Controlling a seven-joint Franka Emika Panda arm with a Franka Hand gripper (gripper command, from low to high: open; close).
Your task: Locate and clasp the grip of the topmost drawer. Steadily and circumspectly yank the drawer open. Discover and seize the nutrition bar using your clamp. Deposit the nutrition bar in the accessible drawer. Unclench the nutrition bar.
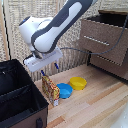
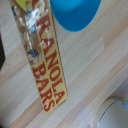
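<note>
Directly under the clamp (image 1: 49, 70): nutrition bar (image 1: 50, 90) upright, apart | fingers spread, empty

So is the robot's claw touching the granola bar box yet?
Cannot tell. In the exterior view the clamp hangs right at the nutrition bar's top edge, with no plain gap or contact. The wrist view shows the box but neither of the jaws.

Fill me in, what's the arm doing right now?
The gripper hangs just above the granola bar box, which stands upright on the wooden floor beside a blue bowl and a yellow bowl. No grasp shows yet; its jaws look parted. The top drawer of the dresser looks pulled out.
</note>
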